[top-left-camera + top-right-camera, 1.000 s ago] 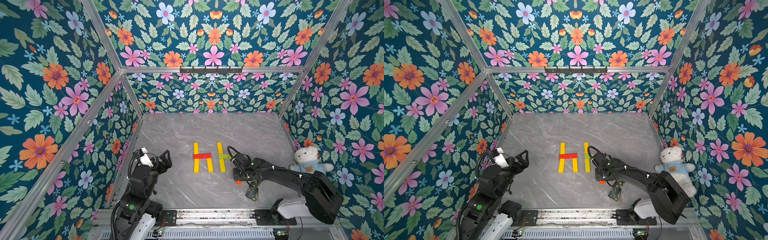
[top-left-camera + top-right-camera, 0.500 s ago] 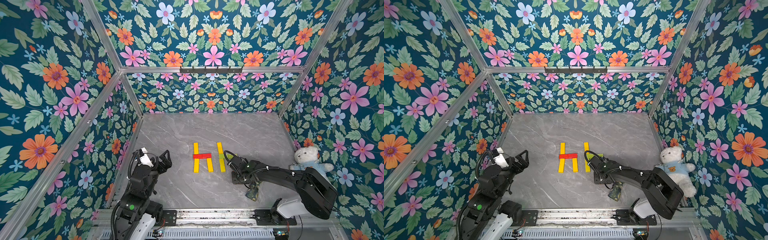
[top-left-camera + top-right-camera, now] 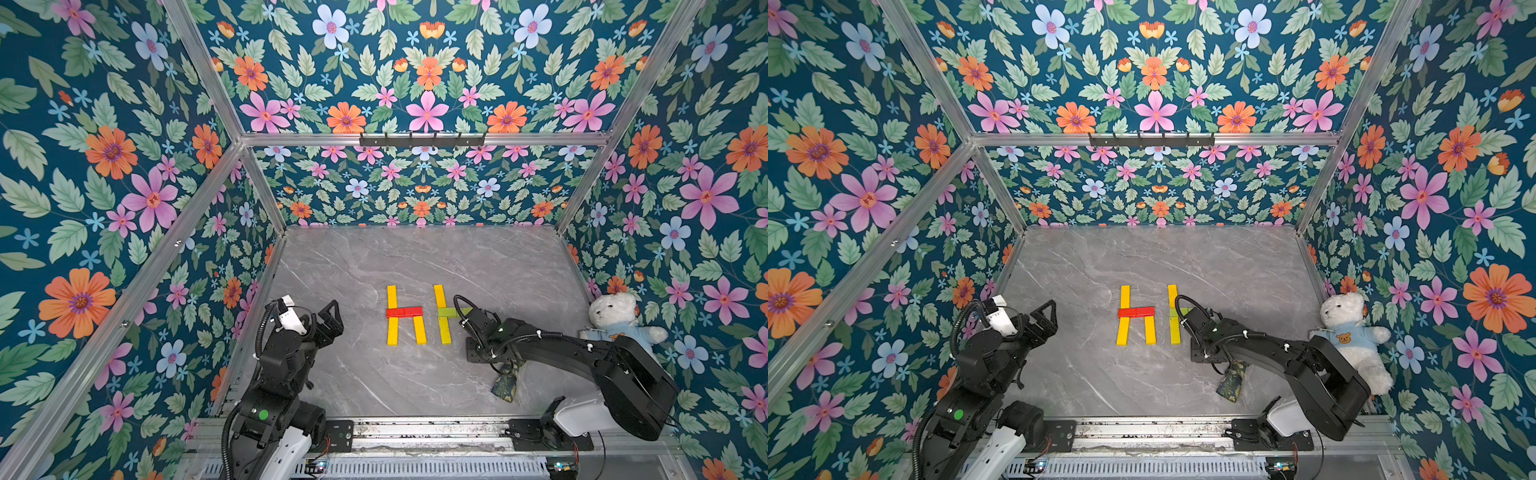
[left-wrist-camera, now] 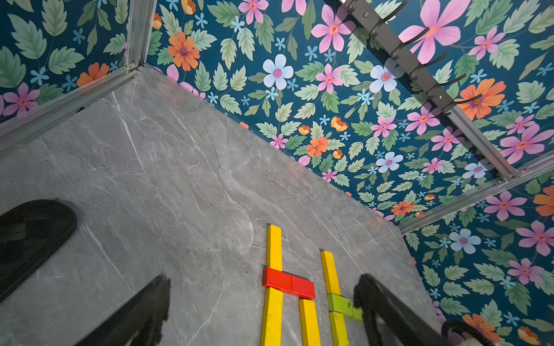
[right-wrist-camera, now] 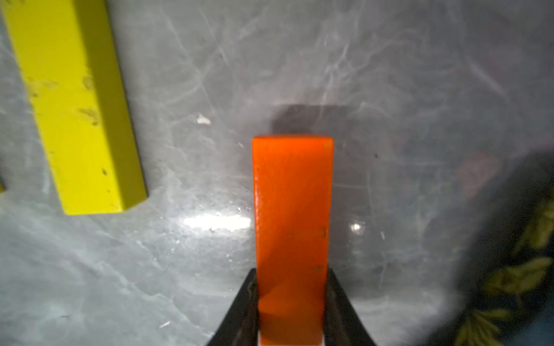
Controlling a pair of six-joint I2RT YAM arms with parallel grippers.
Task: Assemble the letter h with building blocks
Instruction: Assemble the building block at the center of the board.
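Note:
Flat on the grey table lies a finished letter h with a yellow upright [image 3: 392, 331], a red crossbar [image 3: 404, 312] and a short yellow leg [image 3: 419, 330]. Beside it stand a second yellow upright [image 3: 439, 296] and a lime-green crossbar [image 3: 449, 312]. My right gripper [image 5: 290, 275] is shut on an orange block [image 5: 292, 209], which points out past the fingertips next to a yellow bar's end [image 5: 72, 104]. In both top views the right wrist [image 3: 478, 322] hides that block. My left gripper [image 4: 263, 280] hangs open and holds nothing, back at the left.
A white teddy bear [image 3: 615, 320] sits against the right wall. A dark floral cloth scrap [image 3: 507, 380] lies under the right arm. Floral walls enclose the table on three sides, and a metal rail [image 3: 415, 428] runs along the front.
My right gripper's jaws have closed on the orange block, whose end no longer shows in the top views. The left arm has not moved.

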